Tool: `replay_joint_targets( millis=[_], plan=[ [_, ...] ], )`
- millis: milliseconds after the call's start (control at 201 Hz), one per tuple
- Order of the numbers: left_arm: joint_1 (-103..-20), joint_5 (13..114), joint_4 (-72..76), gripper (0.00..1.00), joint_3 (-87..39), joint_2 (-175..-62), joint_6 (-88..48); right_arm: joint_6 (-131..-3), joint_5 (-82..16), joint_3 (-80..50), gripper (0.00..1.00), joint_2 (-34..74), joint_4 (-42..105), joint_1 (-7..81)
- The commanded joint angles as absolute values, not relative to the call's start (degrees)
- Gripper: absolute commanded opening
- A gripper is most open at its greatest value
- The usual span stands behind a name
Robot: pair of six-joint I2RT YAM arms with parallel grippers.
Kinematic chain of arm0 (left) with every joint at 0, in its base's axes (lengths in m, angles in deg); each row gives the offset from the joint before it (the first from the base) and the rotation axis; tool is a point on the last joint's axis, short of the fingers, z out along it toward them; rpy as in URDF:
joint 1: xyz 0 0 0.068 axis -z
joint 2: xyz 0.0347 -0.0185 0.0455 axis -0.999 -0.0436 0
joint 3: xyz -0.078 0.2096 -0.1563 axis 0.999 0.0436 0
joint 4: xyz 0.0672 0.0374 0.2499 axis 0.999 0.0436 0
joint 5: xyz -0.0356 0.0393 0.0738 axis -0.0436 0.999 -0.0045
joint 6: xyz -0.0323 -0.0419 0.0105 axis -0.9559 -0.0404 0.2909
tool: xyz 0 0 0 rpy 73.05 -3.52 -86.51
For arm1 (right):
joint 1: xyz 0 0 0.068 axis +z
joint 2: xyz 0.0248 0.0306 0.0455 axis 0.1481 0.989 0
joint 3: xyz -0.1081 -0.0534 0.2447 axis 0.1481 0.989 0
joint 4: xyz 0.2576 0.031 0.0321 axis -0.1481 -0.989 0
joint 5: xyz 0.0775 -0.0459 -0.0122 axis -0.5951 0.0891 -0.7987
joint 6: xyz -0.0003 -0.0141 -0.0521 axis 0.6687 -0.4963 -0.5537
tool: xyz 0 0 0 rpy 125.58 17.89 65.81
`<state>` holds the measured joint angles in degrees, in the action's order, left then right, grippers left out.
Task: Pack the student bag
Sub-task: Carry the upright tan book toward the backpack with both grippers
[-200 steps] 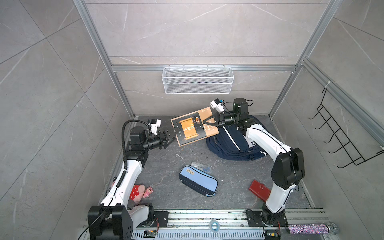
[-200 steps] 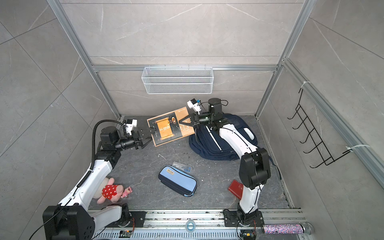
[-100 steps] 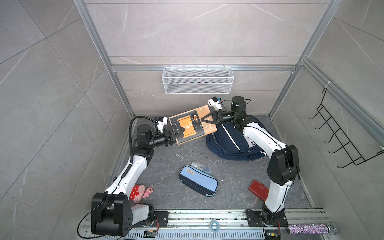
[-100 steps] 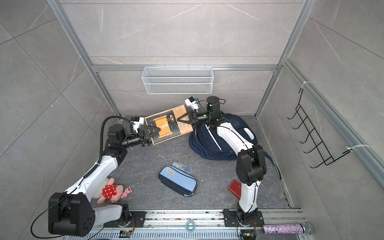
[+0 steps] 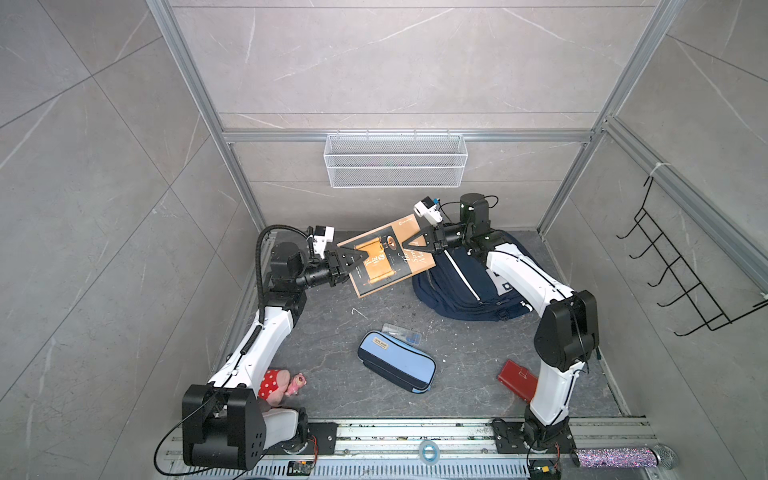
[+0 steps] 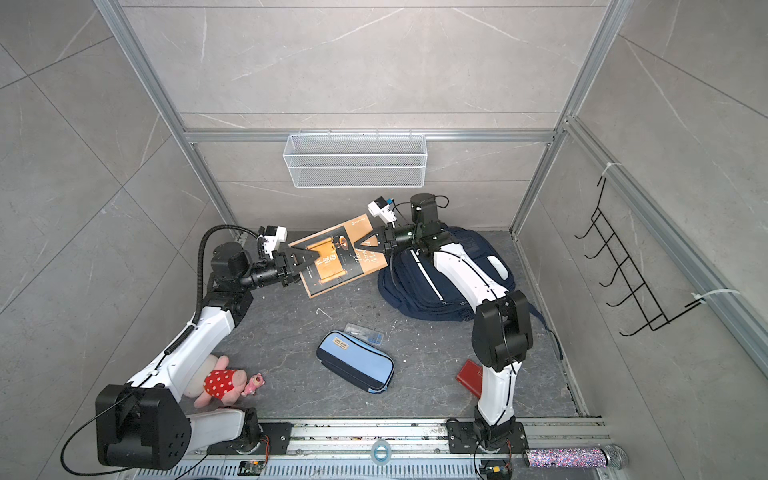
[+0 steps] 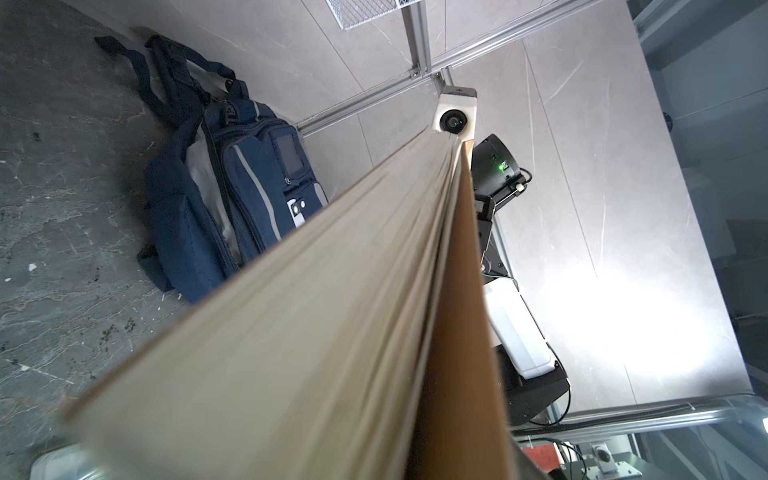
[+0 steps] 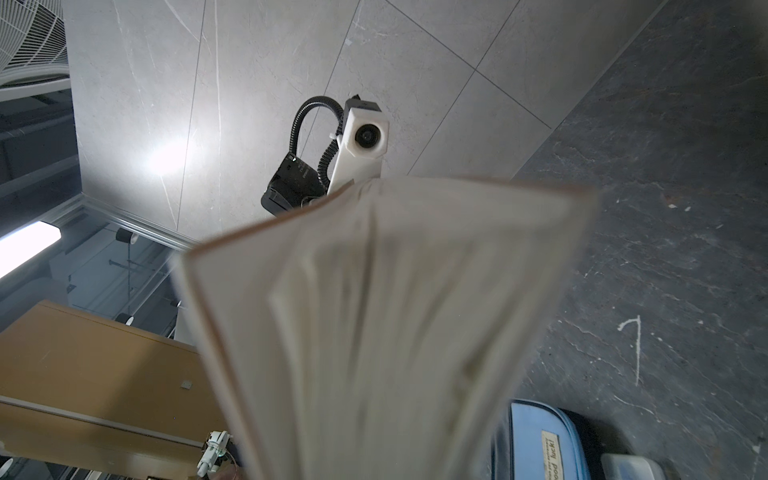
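Navy student bag (image 7: pixel 257 187) (partly hidden) lies behind book (image 7: pixel 332 332).

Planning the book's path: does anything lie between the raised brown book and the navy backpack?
No loose item lies between the flat brown book and the navy blue fabric backpack. Only the right arm's white forearm stretches over the backpack.

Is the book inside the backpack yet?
Out. The right gripper holds the book in the air beside the student bag.
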<state>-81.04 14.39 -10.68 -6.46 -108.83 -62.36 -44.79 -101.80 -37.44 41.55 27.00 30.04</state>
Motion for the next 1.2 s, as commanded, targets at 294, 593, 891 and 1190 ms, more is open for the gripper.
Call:
replay_joint_targets(
  millis=[294, 593, 891, 1190],
  plan=[
    [-81.1, 11.9, -9.7, 0.44, -8.8, -104.9, -60.3, -40.0, -100.2, -40.8, 0.0, 40.2, 33.4, 30.0],
    [-81.1, 12.5, -13.6, 0.0, -10.0, -106.3, -62.2, -49.4, -98.4, -43.9, 0.07, 40.5, 19.7, 30.0],
    [-82.5, 19.3, 0.4, 0.0, -10.2, -107.3, -55.9, -56.5, -82.8, -41.4, 0.94, 38.4, 5.0, 27.0],
    [-84.2, 31.2, 8.1, 0.0, -9.2, -103.5, -53.0, -72.1, -54.9, -46.4, 0.92, 42.1, -23.9, 24.2]
  ],
)
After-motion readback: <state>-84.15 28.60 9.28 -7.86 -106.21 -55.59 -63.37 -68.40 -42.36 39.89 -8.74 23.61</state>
